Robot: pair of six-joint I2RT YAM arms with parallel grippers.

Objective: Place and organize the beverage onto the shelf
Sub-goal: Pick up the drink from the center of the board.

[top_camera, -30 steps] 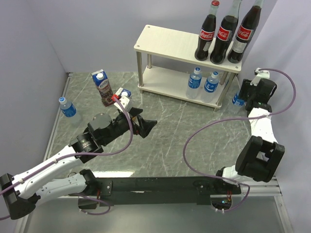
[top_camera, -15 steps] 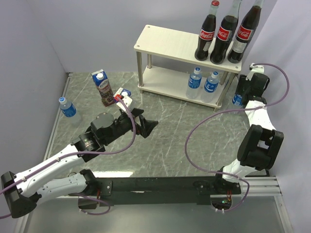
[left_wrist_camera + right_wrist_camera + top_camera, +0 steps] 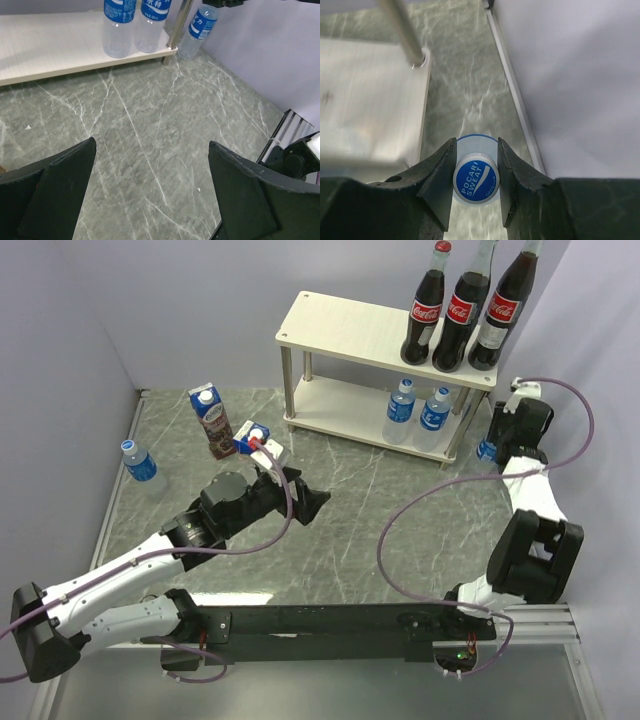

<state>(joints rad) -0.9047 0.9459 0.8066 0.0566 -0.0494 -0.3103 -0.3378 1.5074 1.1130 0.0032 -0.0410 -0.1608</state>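
The shelf (image 3: 340, 325) stands at the back. Three cola bottles (image 3: 462, 310) stand on the right end of its top board. Two water bottles (image 3: 418, 410) stand on its lower board (image 3: 50, 45). A third water bottle (image 3: 485, 448) stands on the table just right of the shelf. My right gripper (image 3: 500, 440) is over it, and its fingers (image 3: 440, 175) press both sides below the blue cap (image 3: 476, 181). My left gripper (image 3: 312, 502) is open and empty above mid-table. The grape carton (image 3: 212, 420) stands at the left. The pineapple carton (image 3: 255, 435) stands beside it. A fourth water bottle (image 3: 140, 465) stands far left.
The right wall (image 3: 580, 75) and a floor rail run close beside the gripped bottle. The shelf's metal leg (image 3: 177, 30) stands just left of that bottle (image 3: 197, 27). The left part of both boards is bare. Purple cables loop over both arms.
My right gripper has closed on the water bottle beside the shelf. My left gripper has moved a little right and forward, still open.
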